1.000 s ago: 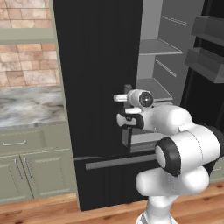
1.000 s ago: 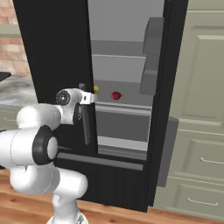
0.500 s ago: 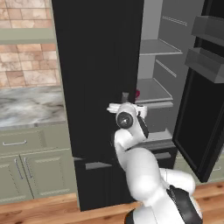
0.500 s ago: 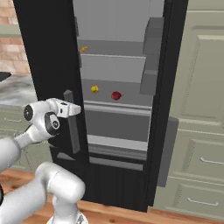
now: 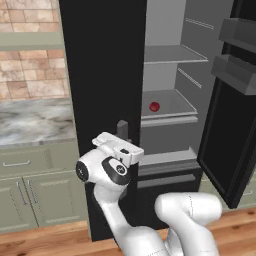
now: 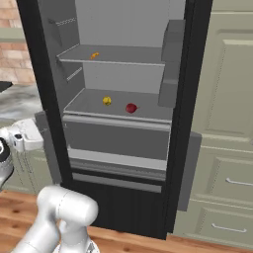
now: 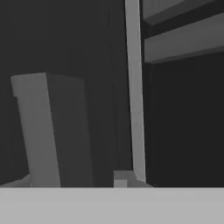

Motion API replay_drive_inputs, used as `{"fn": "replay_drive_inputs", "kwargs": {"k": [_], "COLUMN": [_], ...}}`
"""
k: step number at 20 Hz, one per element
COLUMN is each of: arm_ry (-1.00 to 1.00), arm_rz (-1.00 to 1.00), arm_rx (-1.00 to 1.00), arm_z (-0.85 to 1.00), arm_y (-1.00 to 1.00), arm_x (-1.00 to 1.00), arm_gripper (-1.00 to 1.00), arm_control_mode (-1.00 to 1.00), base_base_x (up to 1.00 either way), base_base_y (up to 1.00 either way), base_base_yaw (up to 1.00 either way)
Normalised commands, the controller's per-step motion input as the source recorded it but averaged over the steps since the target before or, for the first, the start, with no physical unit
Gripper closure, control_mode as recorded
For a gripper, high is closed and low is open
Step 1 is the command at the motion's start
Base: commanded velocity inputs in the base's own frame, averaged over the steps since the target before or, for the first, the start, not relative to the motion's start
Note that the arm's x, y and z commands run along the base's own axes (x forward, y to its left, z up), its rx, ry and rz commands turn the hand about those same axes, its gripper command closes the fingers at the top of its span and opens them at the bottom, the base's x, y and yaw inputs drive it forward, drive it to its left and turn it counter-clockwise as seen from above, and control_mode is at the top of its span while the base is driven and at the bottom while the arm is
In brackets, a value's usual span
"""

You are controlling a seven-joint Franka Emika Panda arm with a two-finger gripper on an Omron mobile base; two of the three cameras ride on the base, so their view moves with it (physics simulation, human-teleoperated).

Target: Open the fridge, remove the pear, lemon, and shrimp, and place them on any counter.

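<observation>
Pear (image 6: 131,107) sitting beside lemon (image 6: 106,101) on middle fridge (image 6: 118,106) shelf, shrimp (image 6: 94,56) 1 shelf up — all looking light, fruits rolling-prone; pinching across middle advised. Gripper (image 5: 121,131) hovering low by left door handle (image 5: 122,135), claw state untellable.

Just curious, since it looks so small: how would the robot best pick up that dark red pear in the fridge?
Probably around the pear's round middle, reaching straight in from the open front; it sits near the shelf's front edge, apart from the lemon.
</observation>
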Motion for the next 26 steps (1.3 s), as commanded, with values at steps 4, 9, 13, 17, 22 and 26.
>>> {"fn": "replay_drive_inputs", "kwargs": {"k": [4, 9, 13, 17, 22, 26], "arm_ry": [0.01, 0.07, -0.07, -0.26, -0.39, -0.37], "arm_rz": [-0.33, -0.11, -0.05, -0.02, 0.07, 0.28], "arm_rx": [0.0, 0.0, 0.0, -0.03, 0.0, 0.0], "arm_z": [-0.11, -0.15, -0.12, 0.13, 0.32, 0.22], "arm_y": [0.51, 0.05, 0.06, 0.26, 0.49, 0.77], "arm_x": [-0.74, -0.29, -0.56, -0.91, -0.63, 0.07], "arm_gripper": [1.0, -1.0, -1.0, -1.0, -1.0, -1.0], "arm_control_mode": [-1.0, -1.0, -1.0, -1.0, -1.0, -1.0], "base_base_x": [0.0, 0.0, 0.0, 0.0, 0.0, 0.0], "base_base_y": [0.0, 0.0, 0.0, 0.0, 0.0, 0.0], "base_base_yaw": [0.0, 0.0, 0.0, 0.0, 0.0, 0.0]}}
